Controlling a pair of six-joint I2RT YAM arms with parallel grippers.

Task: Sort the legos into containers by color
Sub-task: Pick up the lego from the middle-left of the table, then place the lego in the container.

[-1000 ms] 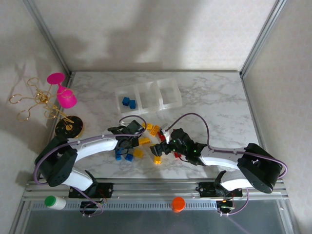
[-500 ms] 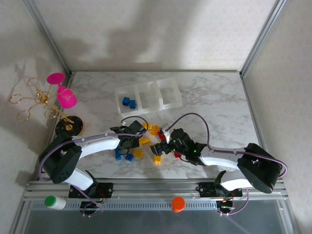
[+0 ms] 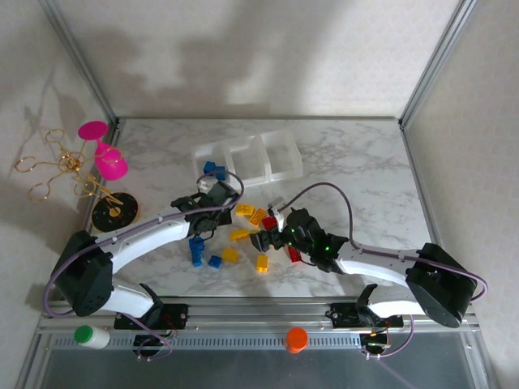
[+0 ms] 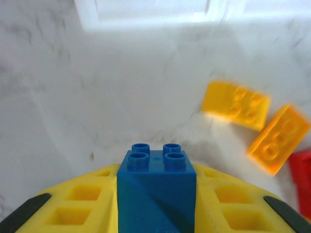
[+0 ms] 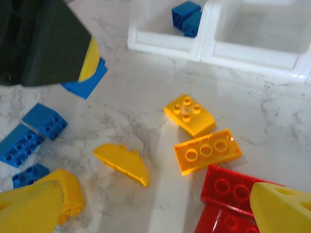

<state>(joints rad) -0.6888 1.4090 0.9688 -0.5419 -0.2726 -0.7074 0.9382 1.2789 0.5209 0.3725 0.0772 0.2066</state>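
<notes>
My left gripper [image 4: 156, 206] is shut on a blue lego [image 4: 156, 182], studs facing forward, held above the marble between its yellow fingers [image 4: 82, 204]. In the top view the left gripper [image 3: 209, 204] hangs just in front of the containers [image 3: 276, 172], a row of three white bins; the left bin [image 5: 160, 40] holds two blue legos [image 5: 187, 17]. My right gripper [image 5: 155, 213] stands open over loose yellow legos [image 5: 121, 163] and red ones [image 5: 233, 191], gripping nothing. More blue legos [image 3: 196, 248] lie at the left of the pile.
A pink goblet [image 3: 101, 150], gold wire pieces [image 3: 57, 166] and a black disc [image 3: 113, 212] sit at the far left. A green-capped bottle [image 3: 91, 335] and an orange cap [image 3: 296, 339] rest on the rail by the arm bases.
The left gripper has shut on a blue lego and carried it away from the pile toward the bins. The right gripper has stayed open and has barely shifted.
</notes>
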